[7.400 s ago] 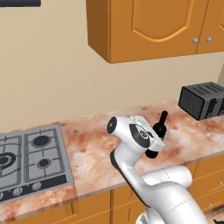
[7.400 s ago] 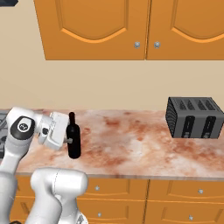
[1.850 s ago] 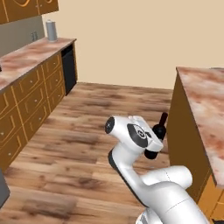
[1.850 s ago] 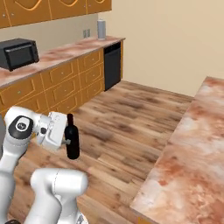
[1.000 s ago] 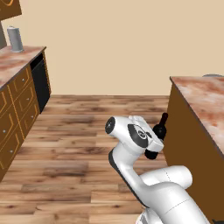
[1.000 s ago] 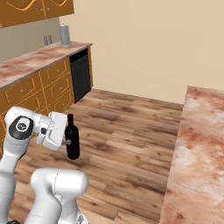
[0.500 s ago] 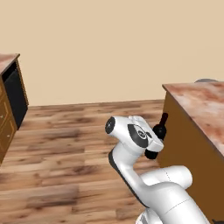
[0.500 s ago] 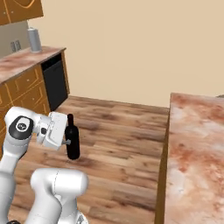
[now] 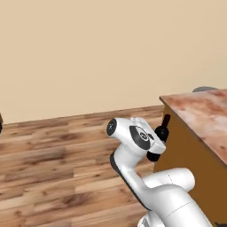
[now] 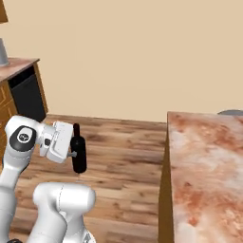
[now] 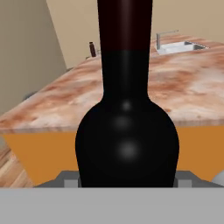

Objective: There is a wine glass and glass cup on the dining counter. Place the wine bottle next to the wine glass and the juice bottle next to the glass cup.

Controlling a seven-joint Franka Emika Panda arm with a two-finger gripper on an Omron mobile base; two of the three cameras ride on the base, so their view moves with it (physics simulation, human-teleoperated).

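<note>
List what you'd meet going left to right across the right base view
Grey canister on the far counter, black appliance front below it, gripper, wine bottle it holds, dining counter.

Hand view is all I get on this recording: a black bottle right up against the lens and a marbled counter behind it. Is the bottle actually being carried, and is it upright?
Observer: Yes. In the right base view the end effector is shut on the wine bottle, which stands upright above the wood floor.
Operator: Is it over the counter yet?
Observer: No. The dining counter sits off to the right of the bottle, with open floor between them.
Operator: Anything beyond the counter?
Observer: A plain beige wall, seen in the left base view.
</note>
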